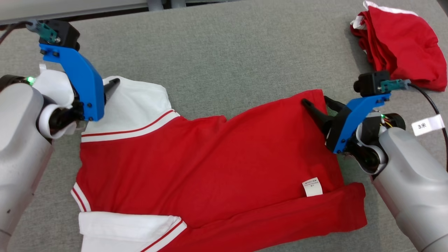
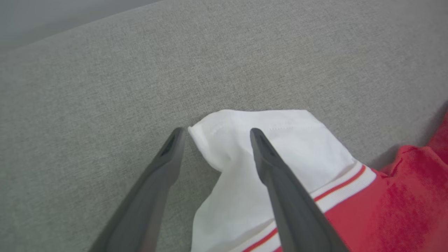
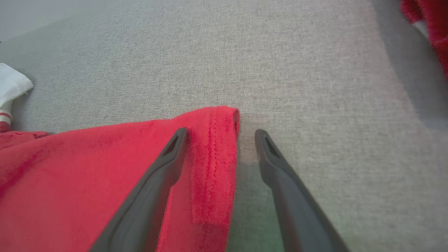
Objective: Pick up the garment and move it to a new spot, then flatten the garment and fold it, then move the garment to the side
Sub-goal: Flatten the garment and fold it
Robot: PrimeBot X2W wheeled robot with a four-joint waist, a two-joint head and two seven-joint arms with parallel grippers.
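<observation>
Grey woven fabric covers the table (image 1: 224, 42), and the garment (image 1: 210, 157), a red shirt with white sleeves edged in red stripes, lies spread across the middle and lower part of the head view. A band of red is folded over at its lower right, just below a small white label (image 1: 312, 186). That view takes in a second red heap (image 1: 402, 45) at the upper right, apart from the shirt. Looking along my left gripper (image 2: 217, 132), I see what the head view half hides: my fingers spread wide, straddling the tip of the upper white sleeve (image 2: 297, 140), one over bare table, one over cloth. My right gripper (image 3: 221, 132) likewise stands open astride the red hem corner (image 3: 213, 157), holding nothing. Whether its tips touch the cloth I can't quite tell.
</observation>
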